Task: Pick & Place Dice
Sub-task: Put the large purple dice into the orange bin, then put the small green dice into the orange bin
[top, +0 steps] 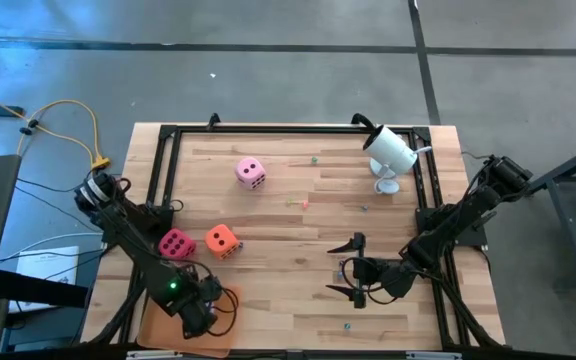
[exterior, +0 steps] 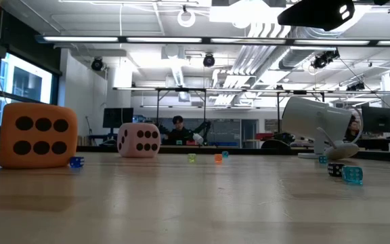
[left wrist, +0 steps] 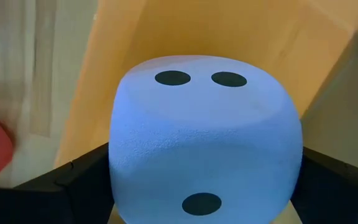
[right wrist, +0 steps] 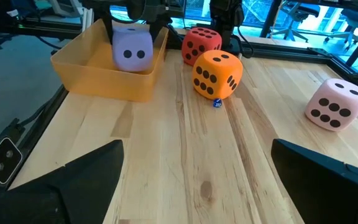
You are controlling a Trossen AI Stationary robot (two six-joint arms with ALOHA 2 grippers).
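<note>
The purple die (left wrist: 204, 137) is inside the flat orange tray (top: 153, 325) at the table's near left corner. My left gripper (top: 203, 312) reaches down over it, one dark finger on either side, shut on it. The magenta die (top: 176, 243) and the orange die (top: 221, 239) rest side by side on the wood just beyond the tray. The light pink die (top: 250, 172) sits farther back. My right gripper (top: 351, 268) hovers open over the table's near right part, with nothing between its fingers. My left gripper pinches the purple die by two opposite side faces (left wrist: 122, 168) between its two fingers (left wrist: 73, 186). The fingers come from above and point down. The die sits upright within the tray walls (right wrist: 104, 81). The near wall hides its underside, so I cannot tell whether it rests on the tray floor.
A white mug is at the far right. Several tiny coloured dice lie scattered on the wood, one (right wrist: 217, 104) by the orange die. A black frame rail (top: 298, 128) borders the table. Bare wood lies between the arms.
</note>
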